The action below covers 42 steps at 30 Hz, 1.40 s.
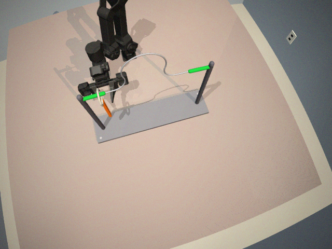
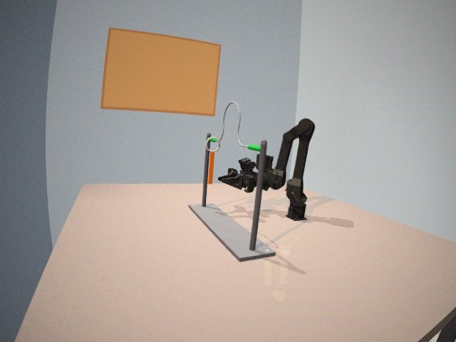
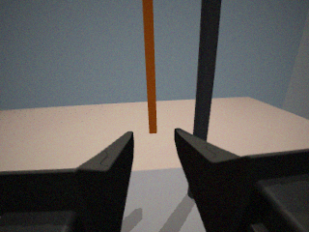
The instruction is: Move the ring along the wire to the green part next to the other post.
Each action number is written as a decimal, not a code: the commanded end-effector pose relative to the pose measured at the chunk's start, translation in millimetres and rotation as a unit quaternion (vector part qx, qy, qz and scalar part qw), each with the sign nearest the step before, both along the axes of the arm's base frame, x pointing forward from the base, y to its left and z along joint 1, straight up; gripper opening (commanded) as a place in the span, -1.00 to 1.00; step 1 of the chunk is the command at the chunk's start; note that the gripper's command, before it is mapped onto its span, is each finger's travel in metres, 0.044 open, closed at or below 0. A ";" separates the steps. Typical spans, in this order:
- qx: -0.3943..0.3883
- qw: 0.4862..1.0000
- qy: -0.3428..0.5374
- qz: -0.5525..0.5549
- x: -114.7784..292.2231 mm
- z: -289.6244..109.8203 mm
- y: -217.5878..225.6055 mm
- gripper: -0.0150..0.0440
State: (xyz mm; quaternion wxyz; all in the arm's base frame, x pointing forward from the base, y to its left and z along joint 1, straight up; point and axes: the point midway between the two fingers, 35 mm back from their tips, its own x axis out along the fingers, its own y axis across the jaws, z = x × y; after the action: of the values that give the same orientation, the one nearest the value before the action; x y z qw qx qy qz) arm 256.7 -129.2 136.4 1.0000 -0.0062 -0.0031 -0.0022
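Observation:
The pale ring hangs around the green part of the wire next to one post. Its orange handle points down. My gripper is partly open and empty, low on the robot's side of the handle. In the wrist view the handle's lower end shows in line with the gap, beyond the fingertips. The thin grey wire arches to the other green part.
The other post stands at the far end of the grey base. In the wrist view the near post is just right of the handle, behind the right finger. The green part and wire pass above the gripper.

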 end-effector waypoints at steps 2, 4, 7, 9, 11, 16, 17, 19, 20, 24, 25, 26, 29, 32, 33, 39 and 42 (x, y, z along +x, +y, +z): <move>0.001 1.000 -0.001 -0.001 6.7 1.1 -1.9 0.05; 0.001 1.000 -0.001 -0.001 9.6 1.3 -2.3 0.05; 0.001 1.000 -0.002 -0.001 14.0 1.6 -2.8 0.05; 0.001 1.000 -0.002 -0.001 17.0 1.8 -3.1 0.05; 0.001 1.000 -0.002 -0.001 20.0 2.0 -3.4 0.05; 0.001 1.000 -0.002 -0.001 27.7 2.3 -3.8 0.05; 0.001 1.000 -0.002 -0.001 29.2 2.4 -3.9 0.05; 0.001 1.000 -0.002 -0.001 32.3 2.5 -3.9 0.05; 0.001 1.000 -0.002 -0.001 33.8 2.5 -3.9 0.05; 0.001 1.000 -0.003 -0.001 40.1 2.7 -3.8 0.05; 0.001 1.000 -0.003 -0.001 41.7 2.7 -3.7 0.05; 0.001 1.000 -0.003 -0.001 43.2 2.7 -3.7 0.05; 0.001 1.000 -0.003 -0.001 48.0 2.7 -3.4 0.05; 0.001 1.000 -0.003 -0.001 52.7 2.7 -2.9 0.05; 0.001 1.000 -0.003 -0.001 54.3 2.7 -2.8 0.05; 0.001 1.000 -0.004 -0.001 64.0 2.6 -1.4 0.05; 0.001 1.000 -0.004 -0.001 68.8 2.5 -0.6 0.05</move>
State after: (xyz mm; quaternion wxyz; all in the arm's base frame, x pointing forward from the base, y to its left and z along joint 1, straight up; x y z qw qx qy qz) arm 320.9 -129.8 139.4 0.9999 -0.0074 -0.0074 -0.0022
